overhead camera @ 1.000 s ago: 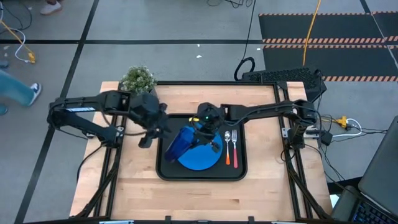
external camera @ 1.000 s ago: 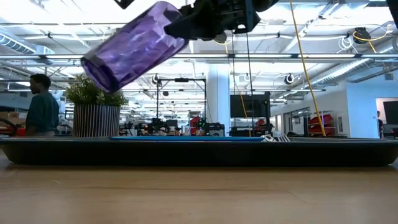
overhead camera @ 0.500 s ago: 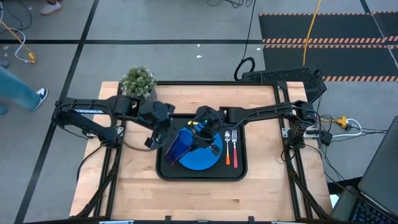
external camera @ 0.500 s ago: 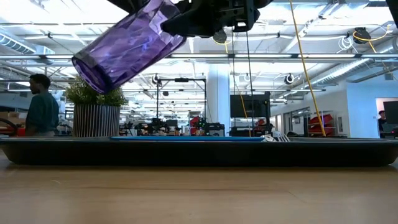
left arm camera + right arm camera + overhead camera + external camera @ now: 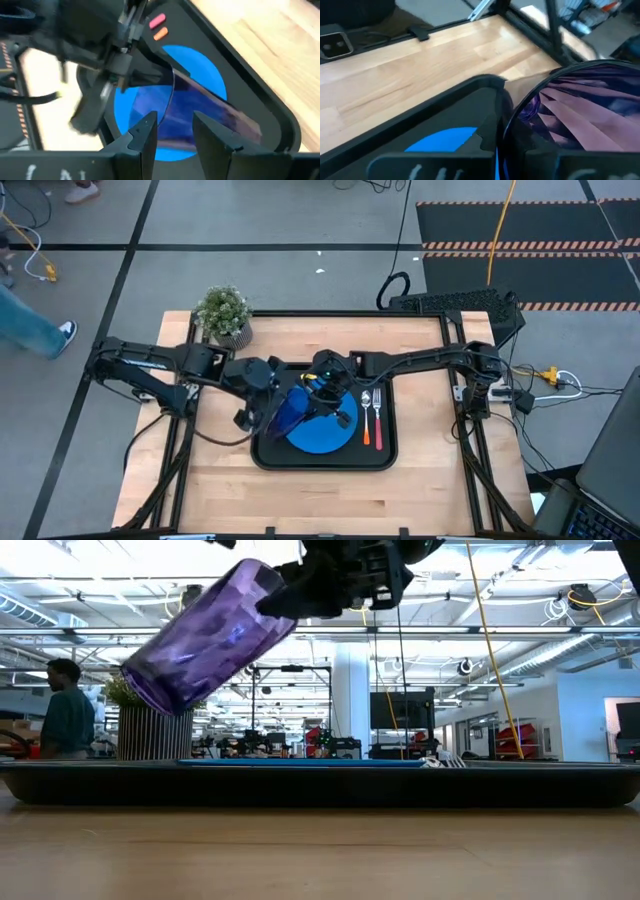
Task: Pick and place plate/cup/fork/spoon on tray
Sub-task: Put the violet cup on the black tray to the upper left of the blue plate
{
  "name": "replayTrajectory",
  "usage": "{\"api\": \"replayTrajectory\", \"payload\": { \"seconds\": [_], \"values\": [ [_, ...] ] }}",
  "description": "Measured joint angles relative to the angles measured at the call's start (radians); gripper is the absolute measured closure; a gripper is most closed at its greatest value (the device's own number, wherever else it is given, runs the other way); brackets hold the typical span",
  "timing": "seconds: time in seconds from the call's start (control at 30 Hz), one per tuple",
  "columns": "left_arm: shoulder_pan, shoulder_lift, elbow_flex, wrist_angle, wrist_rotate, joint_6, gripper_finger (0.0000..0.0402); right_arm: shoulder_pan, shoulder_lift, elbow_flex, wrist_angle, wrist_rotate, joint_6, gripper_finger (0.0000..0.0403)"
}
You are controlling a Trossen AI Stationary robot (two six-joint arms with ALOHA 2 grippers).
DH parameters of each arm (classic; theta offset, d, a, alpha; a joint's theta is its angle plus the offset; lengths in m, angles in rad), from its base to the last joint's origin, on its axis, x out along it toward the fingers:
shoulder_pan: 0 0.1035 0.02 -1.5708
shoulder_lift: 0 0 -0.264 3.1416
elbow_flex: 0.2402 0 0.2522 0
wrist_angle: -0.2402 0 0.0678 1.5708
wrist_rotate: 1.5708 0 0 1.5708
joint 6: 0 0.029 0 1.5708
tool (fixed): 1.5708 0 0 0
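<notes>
Plate [image 5: 322, 432], fork [image 5: 378, 416] and spoon [image 5: 365, 418] lie on the tray [image 5: 386, 458]. Right gripper [image 5: 318, 395] jaws clamp the tilted cup [image 5: 287, 409] above the plate; left gripper [image 5: 262, 412] jaws open beside it. Cup placement remains.

Overhead, table-level and both close wrist views share the tray [image 5: 385, 455].

Bright even overhead light, soft shadows, ceiling lights behind low view, wrist views motion-blurred

Tilted purple cup [image 5: 205, 638] above plate [image 5: 325, 432]
</notes>
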Motion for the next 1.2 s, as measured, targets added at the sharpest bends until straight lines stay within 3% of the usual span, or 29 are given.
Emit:
{"api": "replayTrajectory", "payload": {
  "seconds": [0.3,0.5,0.83,1.2],
  "values": [
    [0.002,0.098,0.0,-0.02,0.009,-0.005,0.0275,0.021,0.009,-0.001,0.018,0.004,0.028,0.0403],
    [0.009,0.098,0.0,-0.029,0.03,0.001,0.0279,0.024,0.01,-0.002,0.02,0.003,0.026,0.0403],
    [0.047,0.097,0.002,-0.056,0.117,-0.025,0.0388,0.025,0.01,-0.002,0.018,0.002,0.016,0.0402],
    [0.051,0.085,0.0,-0.12,0.105,-0.032,0.04,0.025,0.01,-0.002,0.066,0.049,0.013,0.0365]
  ]
}}
